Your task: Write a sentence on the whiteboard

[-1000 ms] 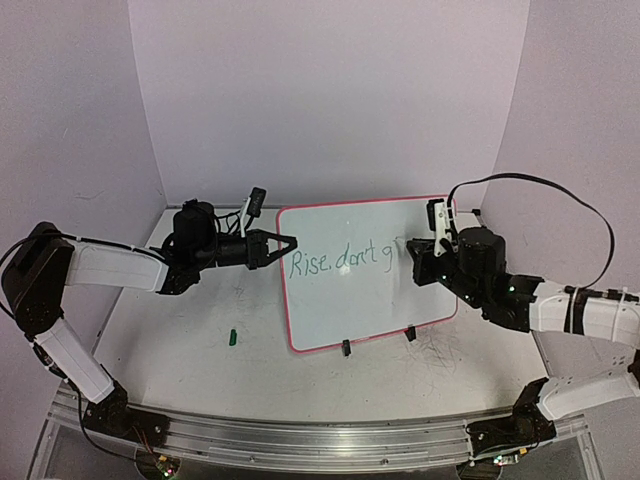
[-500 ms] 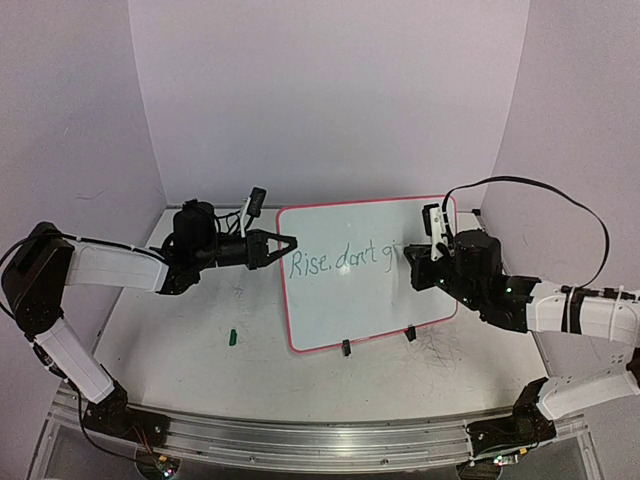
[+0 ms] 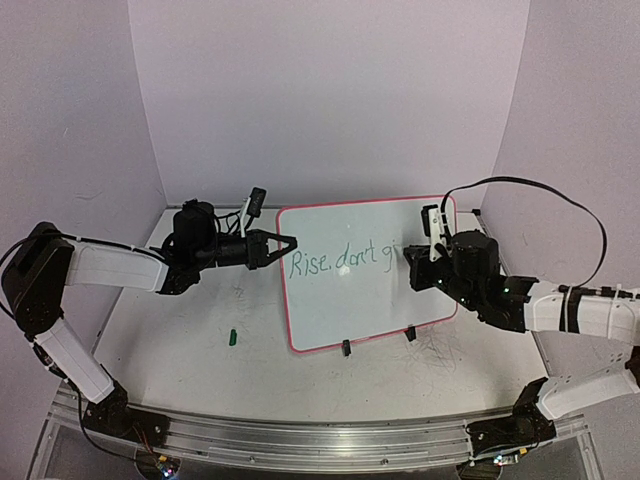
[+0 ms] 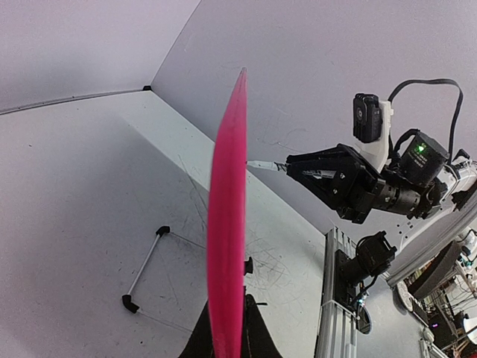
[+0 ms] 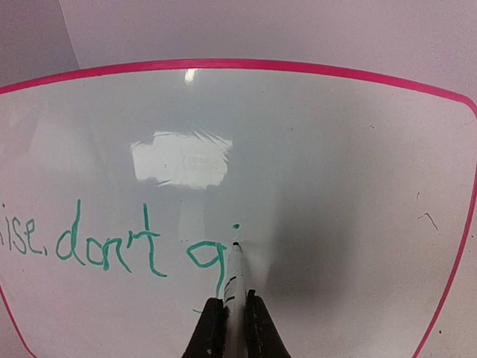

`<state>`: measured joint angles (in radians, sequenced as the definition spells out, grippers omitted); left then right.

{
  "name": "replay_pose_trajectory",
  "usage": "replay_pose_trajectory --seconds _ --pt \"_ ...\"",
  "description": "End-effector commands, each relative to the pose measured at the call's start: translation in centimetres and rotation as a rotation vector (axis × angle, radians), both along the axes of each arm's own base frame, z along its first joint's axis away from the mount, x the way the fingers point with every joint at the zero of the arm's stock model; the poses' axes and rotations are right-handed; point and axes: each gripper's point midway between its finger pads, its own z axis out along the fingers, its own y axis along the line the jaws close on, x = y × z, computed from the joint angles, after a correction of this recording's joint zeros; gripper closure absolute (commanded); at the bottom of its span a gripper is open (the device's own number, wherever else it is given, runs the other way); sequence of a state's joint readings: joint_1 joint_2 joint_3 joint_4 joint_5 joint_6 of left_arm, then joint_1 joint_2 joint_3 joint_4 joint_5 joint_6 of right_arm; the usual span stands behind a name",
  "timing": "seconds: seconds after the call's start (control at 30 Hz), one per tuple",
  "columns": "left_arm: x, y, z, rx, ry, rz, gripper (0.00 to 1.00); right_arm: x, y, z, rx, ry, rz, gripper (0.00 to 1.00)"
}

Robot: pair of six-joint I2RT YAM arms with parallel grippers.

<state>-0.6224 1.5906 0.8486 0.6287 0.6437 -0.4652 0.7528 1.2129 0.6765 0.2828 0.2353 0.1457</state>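
Note:
The whiteboard (image 3: 350,310) stands upright on the table, pink-framed, with green writing "Rise, don't gi" (image 3: 340,262). My left gripper (image 3: 290,243) is shut on its left edge. In the left wrist view that pink edge (image 4: 227,224) runs up from between my fingers (image 4: 257,335). My right gripper (image 3: 412,268) is shut on a white marker (image 5: 235,283). The marker's tip touches the whiteboard (image 5: 320,149) just below the green dot of the "i" (image 5: 235,226).
A small green marker cap (image 3: 232,337) lies on the table left of the board. Two black clip feet (image 3: 346,348) hold the board's lower edge. A white prop rod with black ends (image 4: 145,268) lies behind the board. A metal rail (image 3: 320,440) runs along the near edge.
My right gripper has shifted slightly left and down with the marker, and the writing now reads "gi" instead of "g". The left arm and the board have not moved.

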Motion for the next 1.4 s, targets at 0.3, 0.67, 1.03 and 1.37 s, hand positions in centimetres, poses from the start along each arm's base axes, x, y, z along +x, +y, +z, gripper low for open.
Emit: replay_pose_trajectory --seconds 0.3,0.67,1.03,1.37 --pt "2.0 1.1 -0.1 0.048 -0.06 0.099 1.0 -0.5 -0.4 -1.3 0.023 0.045 -0.016 1.0" --pt "2.0 1.2 -0.1 0.047 -0.058 0.099 1.0 -1.5 -0.4 -2.4 0.033 0.076 -0.005 1.0" --pt "2.0 1.2 0.0 0.046 -0.059 0.101 1.0 -1.0 -0.7 1.6 0.084 -0.009 -0.033 1.0" --pt "2.0 1.2 0.1 0.048 -0.064 0.101 1.0 -0.1 -0.2 2.1 0.069 -0.035 -0.042 1.0"
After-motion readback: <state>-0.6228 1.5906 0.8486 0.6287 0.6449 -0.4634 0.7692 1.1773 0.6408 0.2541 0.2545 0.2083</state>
